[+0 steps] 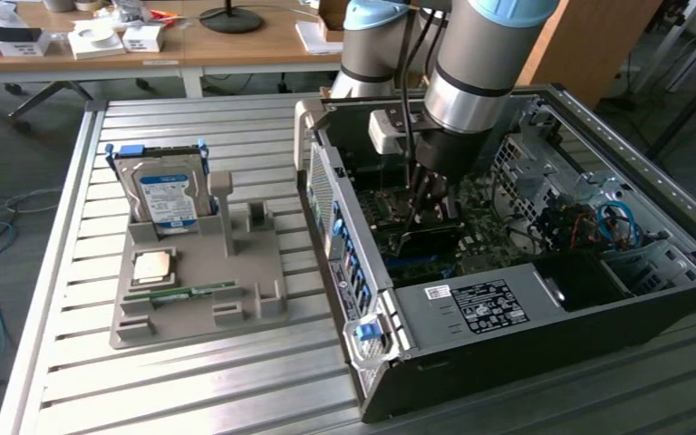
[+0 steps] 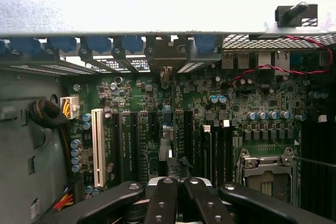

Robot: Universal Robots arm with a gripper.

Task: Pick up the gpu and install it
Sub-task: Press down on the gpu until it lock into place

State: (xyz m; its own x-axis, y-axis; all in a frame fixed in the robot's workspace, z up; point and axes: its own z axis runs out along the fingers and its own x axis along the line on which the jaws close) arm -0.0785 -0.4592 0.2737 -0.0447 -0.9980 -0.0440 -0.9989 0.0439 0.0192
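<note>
Inside the open computer case (image 1: 469, 308), right of the exterior view's centre, the gripper (image 2: 176, 184) hangs clenched above the motherboard (image 2: 210, 108), holding the gpu.

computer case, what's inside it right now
Inside the open computer case lies a green motherboard with a white expansion slot, black slots beside it and an empty CPU socket. The shut pincer reaches down over the board. Whatever sits beneath its fingers is covered.

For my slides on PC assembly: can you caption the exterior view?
Robot arm's shut gripper reaches into the open computer case, over the motherboard; a hard drive stands on the grey fixture alongside.
</note>
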